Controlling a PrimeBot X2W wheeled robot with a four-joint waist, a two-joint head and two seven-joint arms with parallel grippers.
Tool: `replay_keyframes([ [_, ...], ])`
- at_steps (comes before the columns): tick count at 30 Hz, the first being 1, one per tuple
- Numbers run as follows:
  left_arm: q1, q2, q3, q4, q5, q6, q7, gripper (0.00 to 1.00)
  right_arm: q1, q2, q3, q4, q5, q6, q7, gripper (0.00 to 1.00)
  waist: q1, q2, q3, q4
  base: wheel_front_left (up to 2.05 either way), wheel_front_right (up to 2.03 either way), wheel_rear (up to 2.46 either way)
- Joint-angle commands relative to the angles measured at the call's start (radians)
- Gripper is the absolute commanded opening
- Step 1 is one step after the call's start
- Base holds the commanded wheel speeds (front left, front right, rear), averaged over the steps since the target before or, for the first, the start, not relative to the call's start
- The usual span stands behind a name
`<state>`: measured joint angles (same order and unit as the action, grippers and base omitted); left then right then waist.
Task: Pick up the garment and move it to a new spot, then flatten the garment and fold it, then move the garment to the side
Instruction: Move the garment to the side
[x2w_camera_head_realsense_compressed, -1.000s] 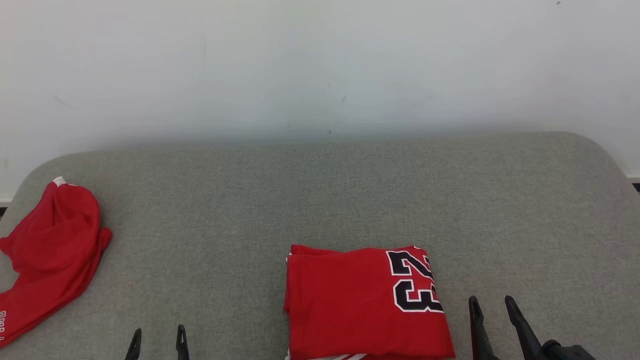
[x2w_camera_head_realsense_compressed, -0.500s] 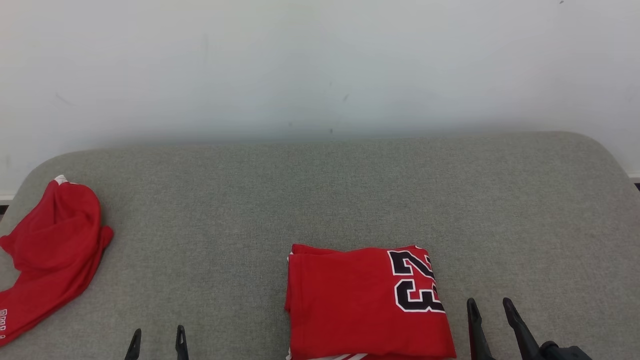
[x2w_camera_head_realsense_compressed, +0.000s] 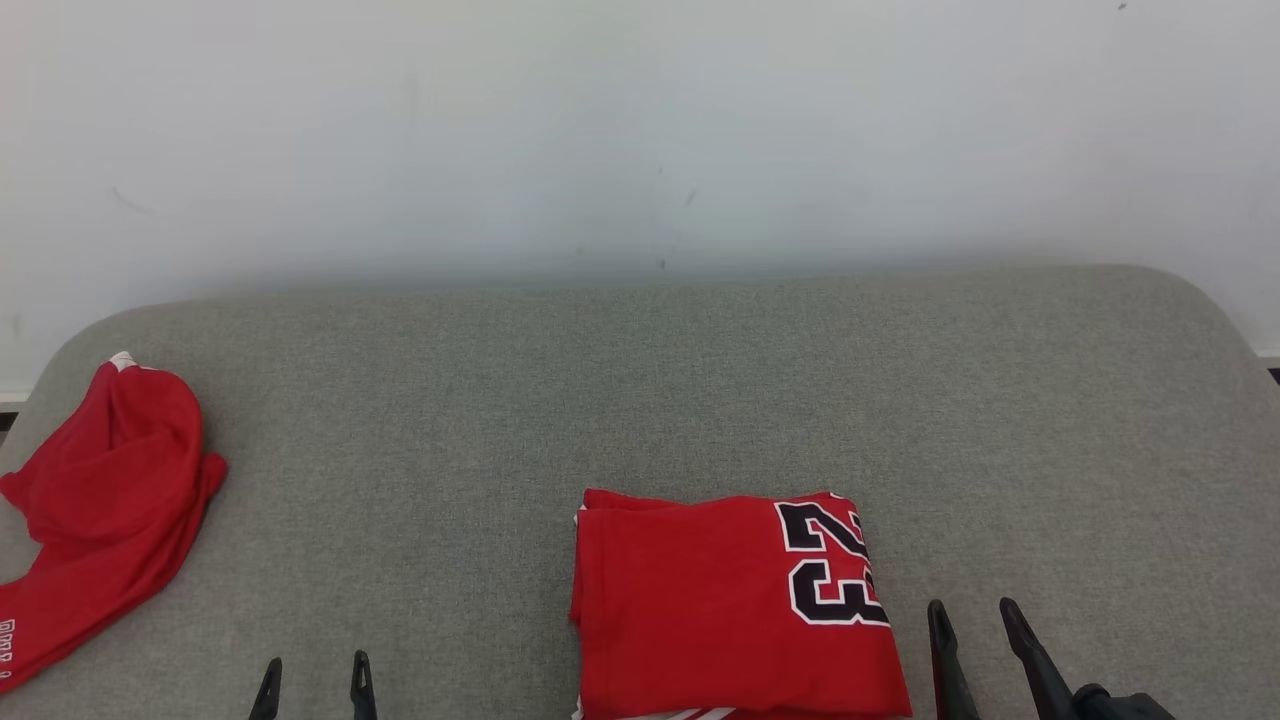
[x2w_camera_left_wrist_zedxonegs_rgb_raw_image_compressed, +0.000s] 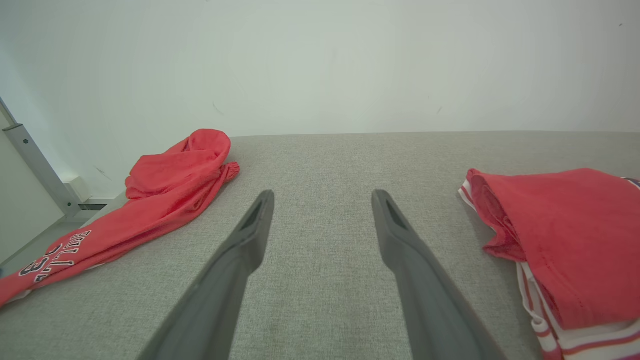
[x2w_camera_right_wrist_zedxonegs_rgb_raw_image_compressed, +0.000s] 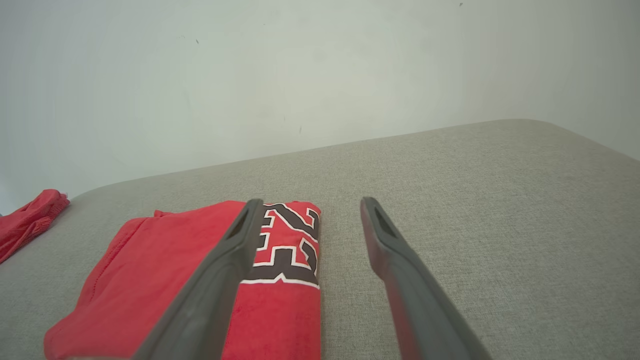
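Grey fabric surface against a plain white wall. Far left: crumpled red garment. Left gripper spread wide, empty, well left of the folded red jersey, which lies flat at front centre, "23" up. Right gripper spread wide, empty, just beside the jersey's right edge.

Grey cushion: folded garment, crumpled garment

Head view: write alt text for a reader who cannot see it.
A folded red garment numbered 23 lies front-centre on a grey cushion, a crumpled red garment at left. The open left end effector and right end effector flank the folded one.
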<state>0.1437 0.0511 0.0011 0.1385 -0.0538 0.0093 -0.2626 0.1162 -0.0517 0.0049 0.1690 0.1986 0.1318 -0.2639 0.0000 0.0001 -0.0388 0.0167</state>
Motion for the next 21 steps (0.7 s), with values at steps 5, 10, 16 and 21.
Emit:
replay_keyframes([
  [5,0.017,-0.001,0.0,-0.004,0.003,0.003,-0.003,1.0,0.008,0.003,0.0,-0.005,-0.006,-0.003,0.0,1.0,0.0,-0.0001,-0.002,0.001,0.0,0.0,0.0],
  [10,0.019,-0.001,0.0,-0.004,0.001,0.004,-0.003,1.0,0.009,0.003,0.005,-0.007,-0.016,-0.003,0.0,1.0,0.0,-0.0001,-0.003,0.002,0.0,0.0,0.0],
  [16,0.018,-0.001,-0.003,-0.005,-0.004,0.004,-0.003,1.0,0.01,0.003,0.005,-0.005,-0.013,-0.003,0.0,1.0,0.0,-0.0001,-0.007,0.004,0.0,0.0,0.0],
  [21,0.015,-0.001,-0.006,-0.006,-0.008,0.005,-0.003,1.0,-0.018,0.0,0.006,0.01,-0.013,-0.003,0.0,1.0,0.0,-0.0001,-0.005,0.006,0.0,0.0,0.0],
])
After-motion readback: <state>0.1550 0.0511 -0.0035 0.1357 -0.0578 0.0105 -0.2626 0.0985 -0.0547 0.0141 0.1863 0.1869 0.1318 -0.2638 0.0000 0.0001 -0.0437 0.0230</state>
